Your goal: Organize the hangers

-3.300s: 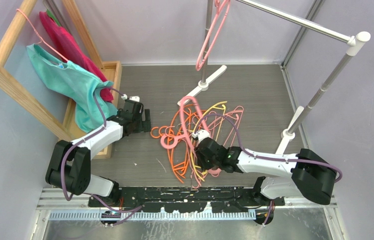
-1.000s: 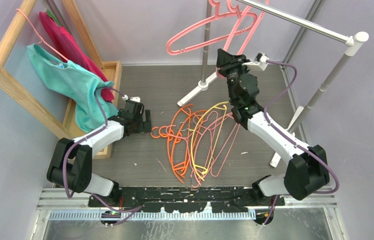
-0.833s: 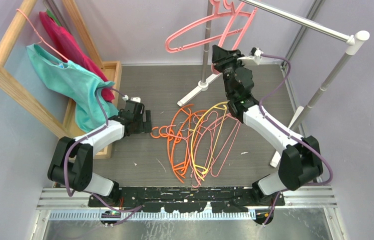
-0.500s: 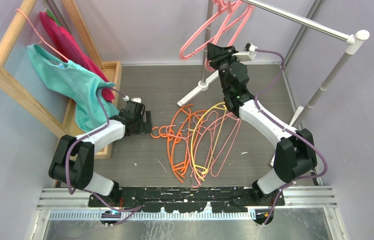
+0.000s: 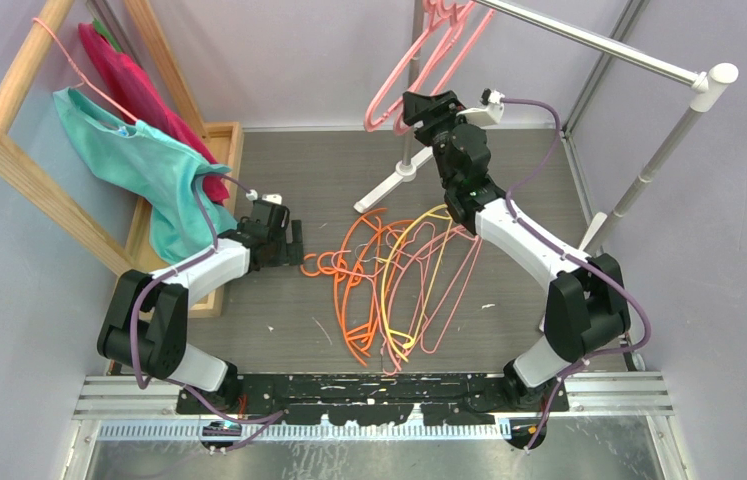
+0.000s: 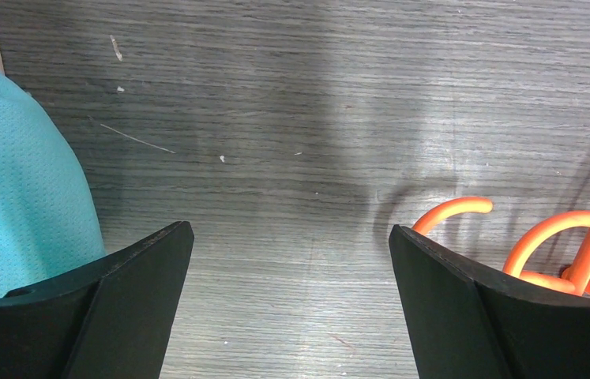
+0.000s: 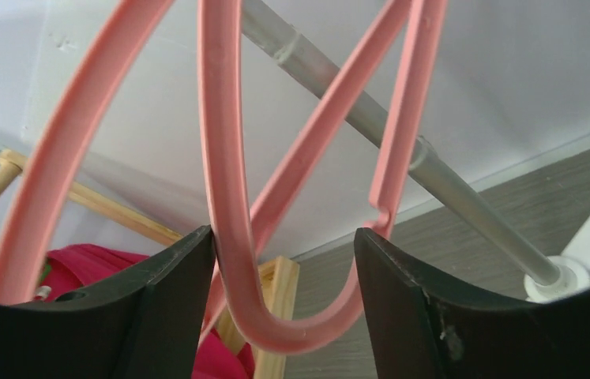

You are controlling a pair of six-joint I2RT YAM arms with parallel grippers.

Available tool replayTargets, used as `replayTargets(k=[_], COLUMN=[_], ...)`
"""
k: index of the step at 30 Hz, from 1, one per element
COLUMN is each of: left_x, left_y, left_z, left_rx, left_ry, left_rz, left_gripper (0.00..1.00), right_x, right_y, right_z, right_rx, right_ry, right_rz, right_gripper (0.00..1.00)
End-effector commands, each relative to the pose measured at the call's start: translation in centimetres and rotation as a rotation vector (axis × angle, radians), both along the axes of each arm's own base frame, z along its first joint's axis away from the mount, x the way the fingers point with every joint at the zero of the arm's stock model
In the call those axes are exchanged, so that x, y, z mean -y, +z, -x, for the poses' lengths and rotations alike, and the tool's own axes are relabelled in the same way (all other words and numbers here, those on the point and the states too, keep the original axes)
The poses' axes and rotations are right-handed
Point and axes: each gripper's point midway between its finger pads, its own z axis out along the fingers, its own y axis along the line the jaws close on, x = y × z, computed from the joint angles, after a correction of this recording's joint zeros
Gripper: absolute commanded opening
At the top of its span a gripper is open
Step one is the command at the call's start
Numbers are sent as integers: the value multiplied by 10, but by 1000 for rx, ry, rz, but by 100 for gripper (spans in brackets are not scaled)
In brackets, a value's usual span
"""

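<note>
Two pink hangers (image 5: 419, 55) hang by their hooks from the metal rail (image 5: 589, 38) at the top. My right gripper (image 5: 415, 108) is raised just under them. In the right wrist view it (image 7: 283, 233) is open, and the rounded corner of a pink hanger (image 7: 224, 197) sits between the jaws, against the left finger. A pile of orange, yellow and pink hangers (image 5: 399, 285) lies on the floor. My left gripper (image 5: 294, 243) is open and empty on the floor, left of the pile's orange hooks (image 6: 449, 212); the wrist view (image 6: 291, 228) shows bare floor between its jaws.
The rail's upright post (image 5: 411, 100) and white foot (image 5: 407, 170) stand beside the right gripper; a second post (image 5: 639, 190) is at the right. A wooden frame (image 5: 19, 150) at the left carries a thin pink hanger with teal cloth (image 5: 149, 165) and red cloth (image 5: 129, 80).
The right arm lifted a pink hanger from the pile to the rail. In the last second the hanger swung down to hang, and the gripper moved left and lower. The left arm stayed still.
</note>
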Motion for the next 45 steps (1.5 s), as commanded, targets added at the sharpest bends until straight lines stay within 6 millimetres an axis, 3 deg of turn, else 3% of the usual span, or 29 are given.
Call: replayTargets(k=[1,6,13,19,23,27,31,35,45], left_x=[6,4,6,6,6,6,5,5,7], left_y=[19,18,9,9,11,11,11,11,13], left_z=[-16,-16,-16,-18,-19,-18,-16,-16,-14], left_rx=[68,65,38,39,44,44,43,45,52], left_ry=[-2,2,-2,-1,2,4,6,5,3], left_rz=[23,17,16,8,8,14,12,14,32], left_gripper=[98,98,98,98,98,98,98,98,98], right_x=[14,13,22,37,23,-8,-38,-59,-81], right_y=[33,17,-45,-72,-127,-197,-244,-269,-283], right_z=[26,56,118,164,184,214,245,254,237], right_rx=[74,38,-57,-125,-281,-426,-523,-580,-580], right_ry=[-1,53,99,126,211,349,478,548,544], right_rz=[26,137,313,403,527,635,663,659,657], right_gripper=[72,78,81,82,79,73,71,69,58])
